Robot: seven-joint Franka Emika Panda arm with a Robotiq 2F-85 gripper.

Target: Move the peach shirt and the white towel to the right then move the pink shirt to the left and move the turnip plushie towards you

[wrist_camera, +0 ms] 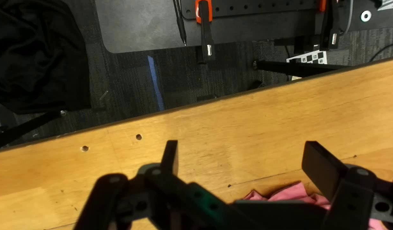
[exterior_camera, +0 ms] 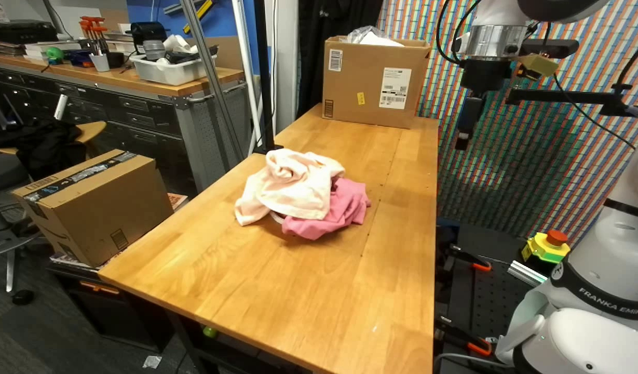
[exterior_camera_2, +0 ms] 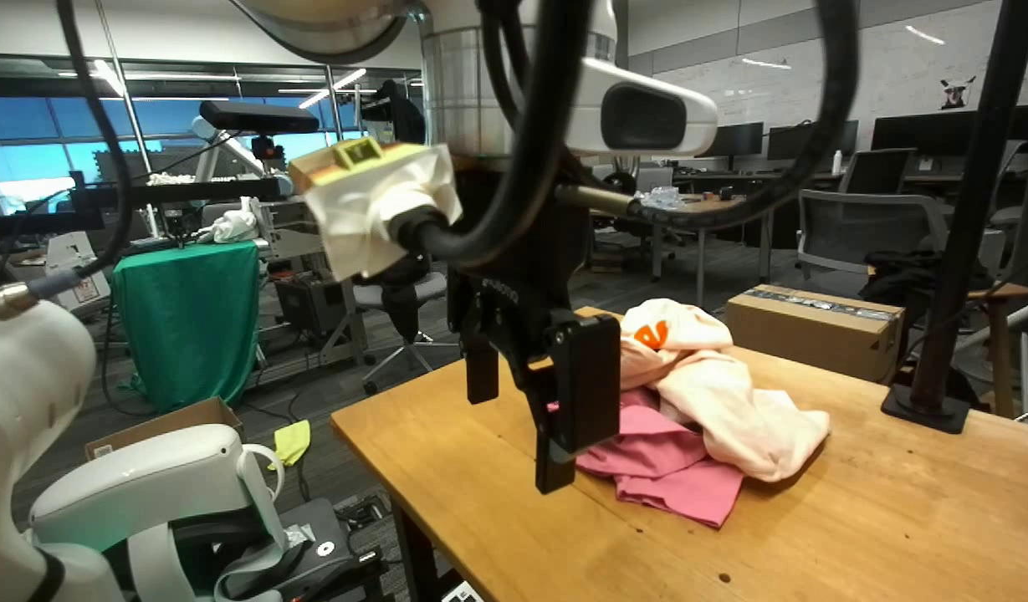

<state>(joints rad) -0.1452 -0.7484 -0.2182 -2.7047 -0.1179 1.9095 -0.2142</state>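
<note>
Pale peach, the crumpled fabric shirt (exterior_camera: 298, 189) partly covers the bright pink fabric shirt (exterior_camera: 344, 210), so the black pincer (wrist_camera: 242, 158), spread wide and empty, could snag both.

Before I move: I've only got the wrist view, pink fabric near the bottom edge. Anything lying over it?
Observer: Yes, the peach shirt lies partly over the pink shirt, in both exterior views.
Operator: Is the gripper clear of both?
Observer: Yes, in an exterior view it hangs in the air, apart from both shirts.
Operator: What's at the table edge opposite the robot?
Observer: A black pole stands there.
</note>
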